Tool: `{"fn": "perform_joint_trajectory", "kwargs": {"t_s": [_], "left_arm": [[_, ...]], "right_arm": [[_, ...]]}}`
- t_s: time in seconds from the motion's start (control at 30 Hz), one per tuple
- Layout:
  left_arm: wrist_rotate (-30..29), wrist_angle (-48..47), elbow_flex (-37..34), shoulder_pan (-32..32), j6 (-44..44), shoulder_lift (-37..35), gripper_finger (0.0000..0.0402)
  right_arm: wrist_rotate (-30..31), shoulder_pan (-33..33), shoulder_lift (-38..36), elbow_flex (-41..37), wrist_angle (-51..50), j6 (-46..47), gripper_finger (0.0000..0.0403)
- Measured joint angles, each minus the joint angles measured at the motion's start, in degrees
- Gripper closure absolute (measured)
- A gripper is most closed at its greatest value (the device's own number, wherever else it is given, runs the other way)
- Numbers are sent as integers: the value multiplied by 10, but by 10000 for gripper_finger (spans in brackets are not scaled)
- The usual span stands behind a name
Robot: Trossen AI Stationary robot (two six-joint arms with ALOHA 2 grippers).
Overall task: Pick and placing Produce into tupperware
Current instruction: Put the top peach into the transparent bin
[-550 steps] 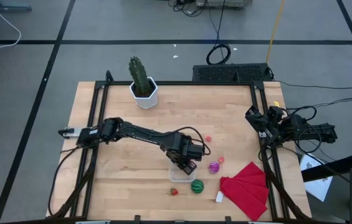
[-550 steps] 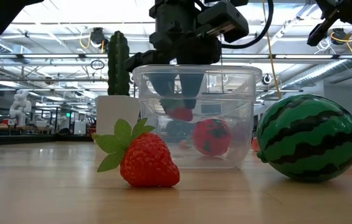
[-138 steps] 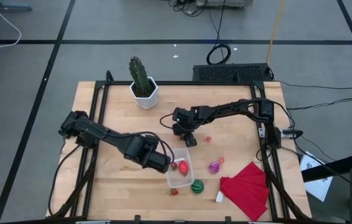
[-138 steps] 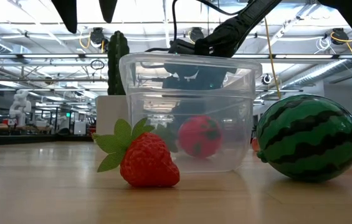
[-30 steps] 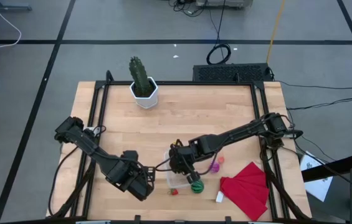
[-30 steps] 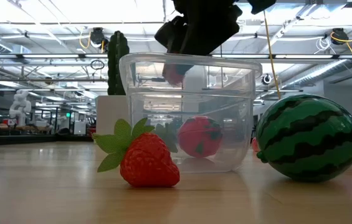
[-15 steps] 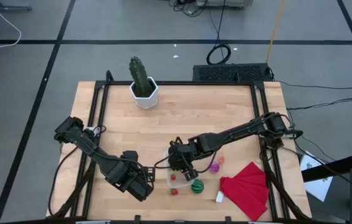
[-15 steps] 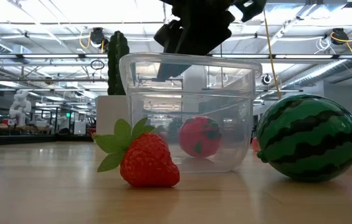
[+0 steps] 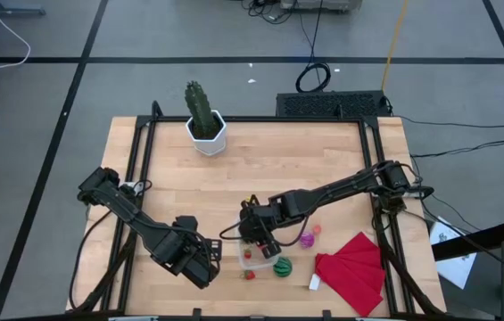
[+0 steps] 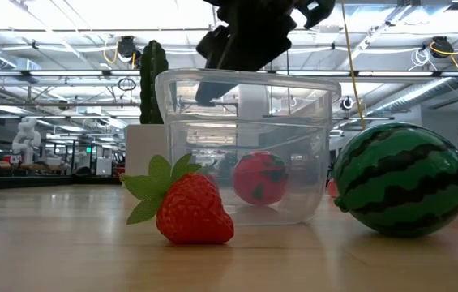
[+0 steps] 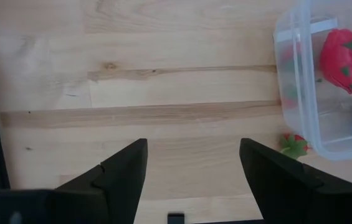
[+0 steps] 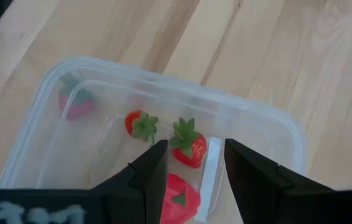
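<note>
With its jaws apart and empty, the right gripper [image 12: 188, 163] hangs over the container [image 12: 51, 81], where red pieces already lie, so lift it straight up, clear of the rim, before reaching for the strawberry [image 10: 192, 209] just outside

red strawberry [image 10: 194, 209], green-striped watermelon [image 10: 400, 179], clear tupperware [image 10: 180, 122]

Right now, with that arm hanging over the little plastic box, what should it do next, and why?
Probably lift away and go for another piece. The right gripper hangs open and empty above the tupperware, where strawberries already lie. The strawberry, watermelon and purple piece sit on the table outside it. The left gripper waits open nearby.
</note>
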Motion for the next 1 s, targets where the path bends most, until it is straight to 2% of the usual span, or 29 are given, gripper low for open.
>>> {"fn": "perform_joint_trajectory", "kwargs": {"t_s": [0.1,0.23,0.43,0.63,0.73,0.87,1.0], "left_arm": [[0,-4,0,0,0,0,144],[0,-5,0,0,-1,0,144],[-1,-1,0,0,-5,0,144],[-1,19,0,-1,-5,0,144],[-10,23,0,-3,-5,0,144],[-19,26,0,-8,-10,0,144],[-20,29,0,-13,-15,0,144]], "right_arm": [[15,-3,0,0,1,0,252],[81,-17,-3,0,-6,-9,252],[150,-58,-35,0,-93,-18,252],[148,-116,-63,0,-273,32,252],[113,-135,-63,-1,-345,44,252],[47,-148,-63,-11,-373,39,252],[29,-149,-63,-41,-374,19,252]]}}
